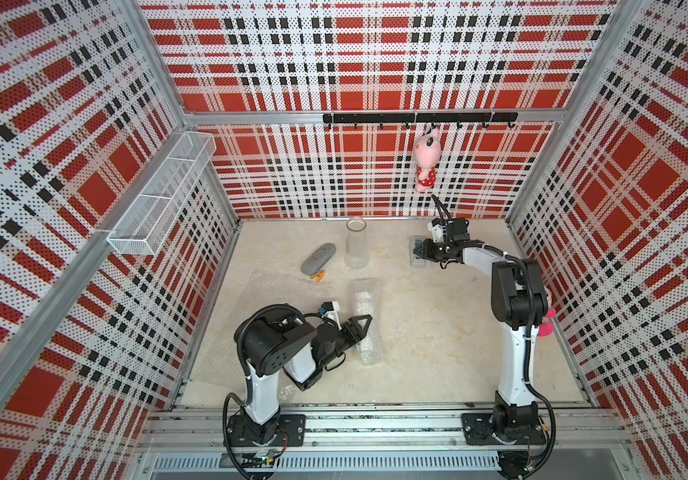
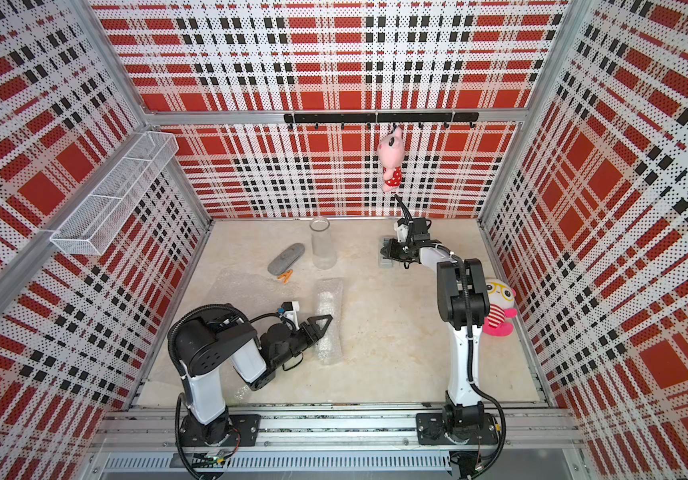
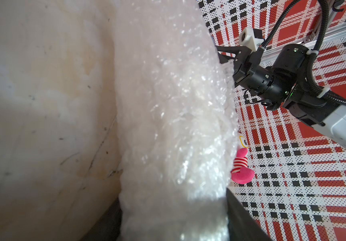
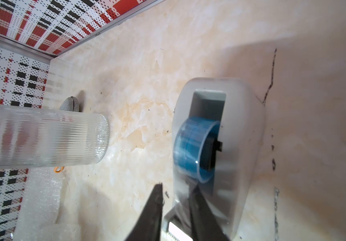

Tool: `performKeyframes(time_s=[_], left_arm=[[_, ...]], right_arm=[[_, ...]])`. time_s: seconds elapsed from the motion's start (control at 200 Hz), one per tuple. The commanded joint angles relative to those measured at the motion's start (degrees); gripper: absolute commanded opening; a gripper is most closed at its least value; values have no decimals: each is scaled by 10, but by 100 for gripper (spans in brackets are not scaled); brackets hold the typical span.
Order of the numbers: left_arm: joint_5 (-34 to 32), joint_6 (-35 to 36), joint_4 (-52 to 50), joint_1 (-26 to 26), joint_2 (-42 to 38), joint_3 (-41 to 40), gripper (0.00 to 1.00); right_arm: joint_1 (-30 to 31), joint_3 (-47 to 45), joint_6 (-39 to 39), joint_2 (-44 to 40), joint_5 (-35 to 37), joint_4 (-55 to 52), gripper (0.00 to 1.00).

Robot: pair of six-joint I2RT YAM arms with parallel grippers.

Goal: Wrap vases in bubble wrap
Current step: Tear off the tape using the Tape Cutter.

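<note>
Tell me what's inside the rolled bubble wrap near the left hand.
A pale slim shape shows through the bubble wrap roll, lying along it, probably the white vase. The layers blur it, so ribs and rim cannot be seen.

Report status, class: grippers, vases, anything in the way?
Left gripper shut on wrapped vase. Right gripper at tape dispenser, grip unclear. Glass vase upright, unwrapped. Orange clip at edge of spare bubble wrap.

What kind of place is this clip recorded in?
Most likely a staged robot test cell, not a real room: plaid perforated wall panels on aluminium framing, left arm and right arm bolted to a front rail, a hanging plush toy.
</note>
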Motion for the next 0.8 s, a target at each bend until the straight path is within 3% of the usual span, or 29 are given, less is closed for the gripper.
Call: performKeyframes(time_s=[0.0, 0.266, 0.616, 0.797], left_arm=[[-4, 14, -74, 7, 25, -18, 37], [-4, 14, -72, 7, 25, -19, 37], [-4, 14, -67, 8, 25, -22, 37], [-3, 13, -62, 8, 26, -23, 37]], right_arm=[[3, -7, 1, 8, -6, 17, 15], [2, -1, 18, -8, 11, 19, 0], [-15, -34, 121, -47, -86, 99, 0], [-17, -58, 125, -67, -94, 109, 0]])
